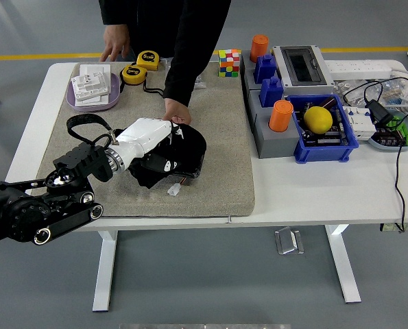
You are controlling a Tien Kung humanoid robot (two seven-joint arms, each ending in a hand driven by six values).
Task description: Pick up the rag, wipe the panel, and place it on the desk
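Black rag point(180, 147) gripped in my left hand point(149, 133), fingers mostly closed; person's fist point(176, 113) touching, collision risk.

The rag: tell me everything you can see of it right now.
The rag is black cloth, bunched and draped over the dark panel on the grey mat. The robot's white left hand grips its left part. A person's fist touches its far edge. A small white mark shows on the cloth.

A workshop: grey floor with yellow line point(39, 57), tape measures point(134, 73), breaker box point(299, 66).
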